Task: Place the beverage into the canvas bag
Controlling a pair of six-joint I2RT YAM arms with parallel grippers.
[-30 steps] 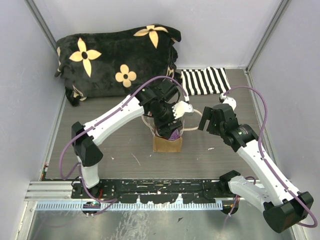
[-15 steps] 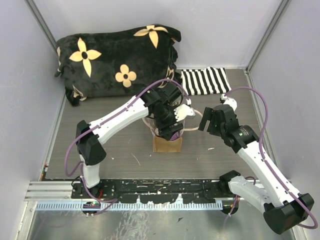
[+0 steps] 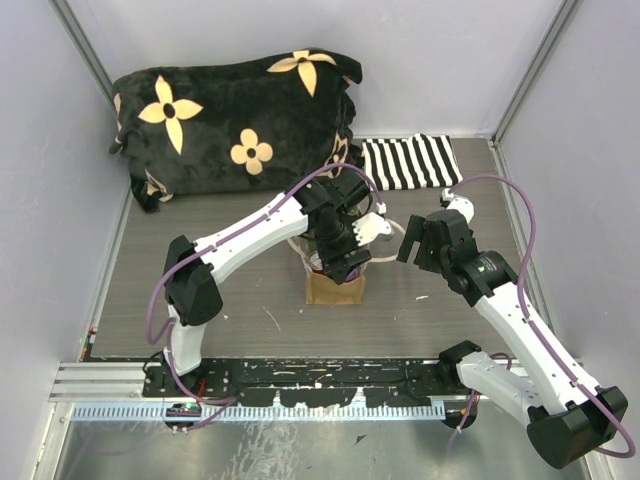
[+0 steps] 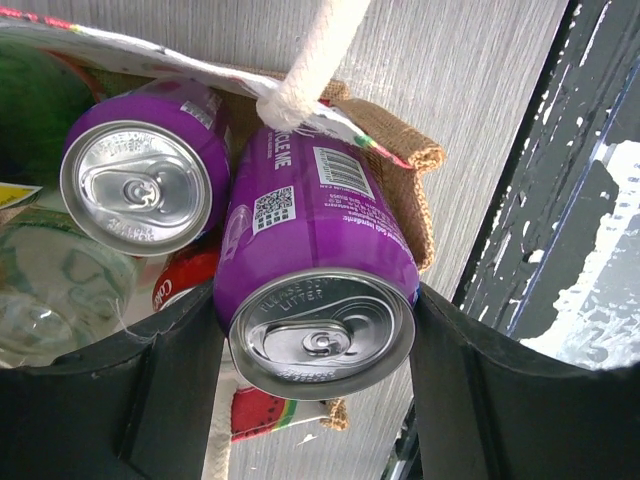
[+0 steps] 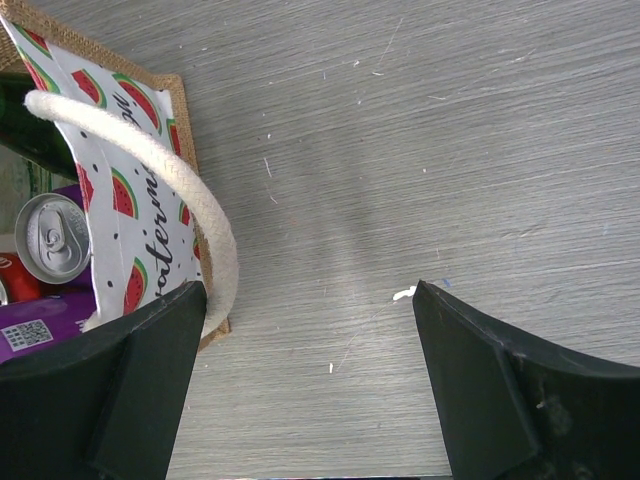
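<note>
Purple can (image 4: 318, 250), the drink for this job, is pinched between the two black fingers (image 4: 170, 400) of the left gripper (image 4: 315, 345), one finger on each side. In the left wrist view its shiny top faces us low in the middle. Its long body points away from the fingers, up the frame, into the mouth of the canvas bag (image 4: 412, 160). The far end looks just inside the bag's right rim, under a white rope handle (image 4: 305, 70). A second purple can (image 4: 140, 185) already stands in the bag at the upper left, just beside the held one, with a red can (image 4: 185, 285) below it. I think the can mostly needs to go straight down. The right gripper (image 5: 310, 330) has its fingers wide apart with only table (image 5: 400, 150) between them. It sits just right of the bag, so the left arm is the nearer one.
</note>
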